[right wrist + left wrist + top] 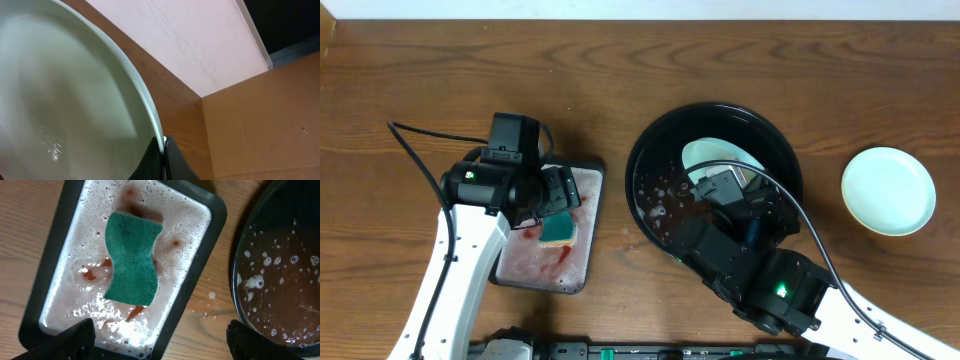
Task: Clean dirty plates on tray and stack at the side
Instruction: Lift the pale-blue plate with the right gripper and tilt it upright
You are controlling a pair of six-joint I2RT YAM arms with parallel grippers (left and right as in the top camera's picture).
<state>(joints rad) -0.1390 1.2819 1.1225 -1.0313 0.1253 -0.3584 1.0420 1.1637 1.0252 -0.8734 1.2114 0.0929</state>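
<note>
The black round tray [650,215] sits at center right, wet with foam and reddish water. My right gripper [740,190] is shut on the rim of a pale mint-white plate [715,155] and holds it tilted over the tray; the right wrist view shows the rim pinched between the fingers [162,150]. A second mint-white plate [888,190] lies on the bare wood to the right. My left gripper [552,195] is open and empty above a green sponge [132,257] in the rectangular grey tray [585,270]. The yellow plate is out of view.
The rectangular tray [210,215] holds foamy water with red sauce streaks. A few drops lie on the wood between the two trays [212,296]. A black cable [415,150] runs along the left arm.
</note>
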